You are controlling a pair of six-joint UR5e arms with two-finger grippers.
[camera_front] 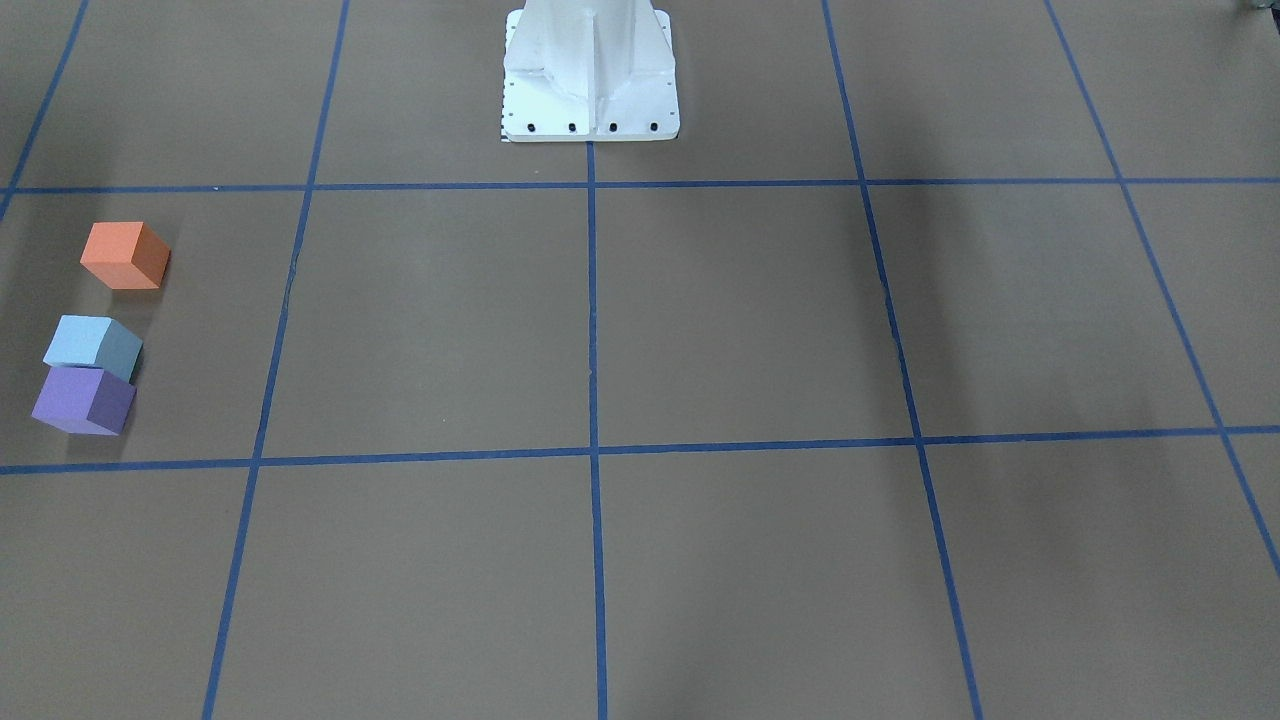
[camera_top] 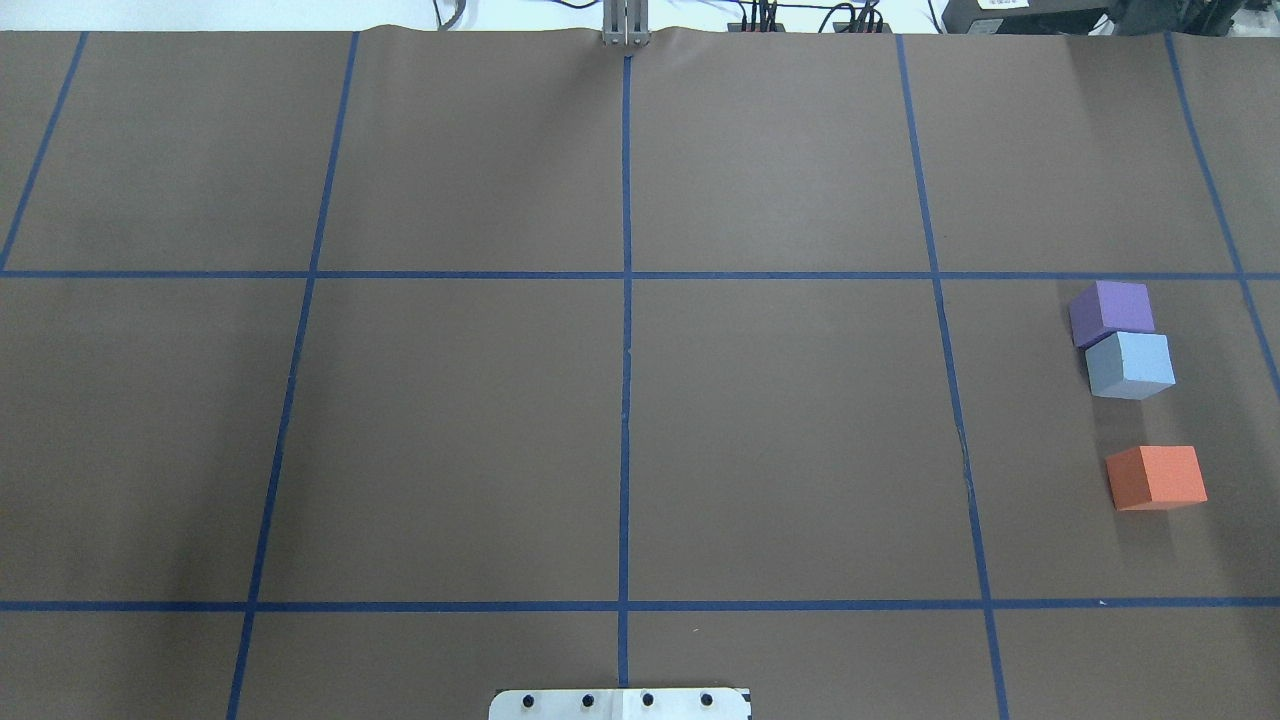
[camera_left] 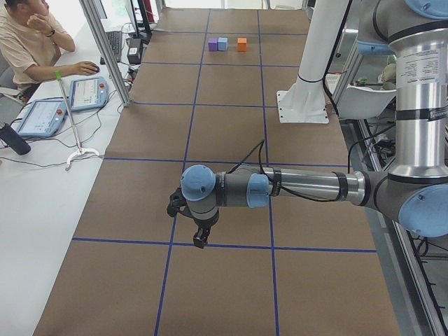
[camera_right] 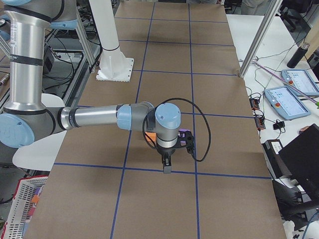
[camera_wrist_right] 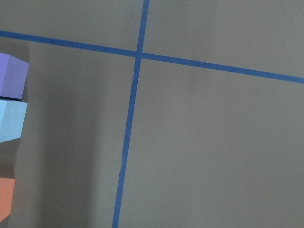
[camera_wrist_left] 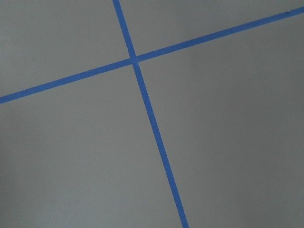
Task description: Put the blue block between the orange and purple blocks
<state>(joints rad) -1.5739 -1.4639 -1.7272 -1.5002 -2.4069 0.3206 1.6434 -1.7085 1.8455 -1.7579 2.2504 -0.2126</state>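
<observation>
Only container I can spot is a mesh basket [camera_right: 17,211] down off the table's edge in the right-side view. There's something orange in it, but it's too small to tell what. On to the cubes: the blue block [camera_top: 1130,365] sits on the brown table [camera_top: 780,430] over on the robot's right side, in the grid square at that end, and it's in line between the purple block [camera_top: 1110,312] and the orange block [camera_top: 1155,477]. It's pushed right up against the purple one, faces touching as far as I can tell, while there's a clear strip of bare table between it and the orange one. It's a cube, so no side is really the long one. It lies flat on one face, top face level, and its edges are twisted a touch off the blue tape lines [camera_top: 626,400]. The purple one looks skewed about the same way. The left gripper [camera_left: 200,238] hangs pointing down over a tape line at the far other end of the table from the blocks, and the right gripper [camera_right: 167,167] points down just beside the row. Both only show in the side views, so honestly can't tell whether the fingers are apart or together. Neither is touching a block. An operator [camera_left: 28,35] sits at the side desk.
</observation>
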